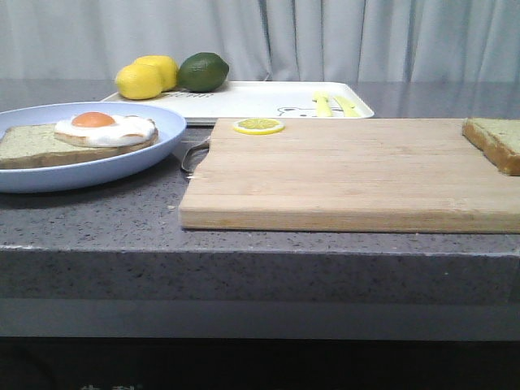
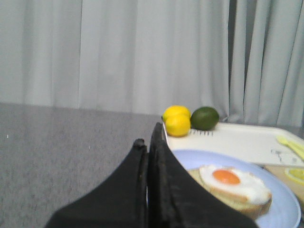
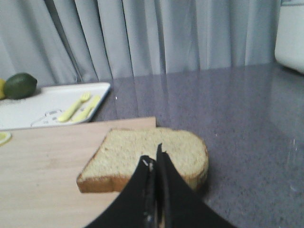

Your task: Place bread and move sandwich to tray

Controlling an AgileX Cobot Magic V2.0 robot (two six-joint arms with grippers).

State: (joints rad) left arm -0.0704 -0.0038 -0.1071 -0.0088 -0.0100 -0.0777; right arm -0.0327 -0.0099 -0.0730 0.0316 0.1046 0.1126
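Observation:
A loose slice of bread [image 1: 496, 140] [image 3: 152, 159] lies at the right end of the wooden cutting board [image 1: 349, 175], overhanging its edge. A second slice [image 1: 45, 145] with a fried egg [image 1: 104, 127] [image 2: 232, 181] on top sits on the pale blue plate [image 1: 122, 158] [image 2: 273, 187] at the left; no complete sandwich shows. The white tray [image 1: 260, 99] [image 2: 242, 142] [image 3: 42, 104] stands behind the board. My left gripper [image 2: 148, 137] is shut and empty, near the plate. Shut and empty too, my right gripper [image 3: 154, 156] hovers just short of the loose slice. Neither gripper shows in the front view.
Two lemons [image 1: 146, 77] and an avocado [image 1: 203, 71] sit on the tray's left end, and a yellow fork and knife [image 1: 335, 104] on its right end. A lemon slice [image 1: 258, 126] lies on the board's back edge. Curtains hang behind the counter.

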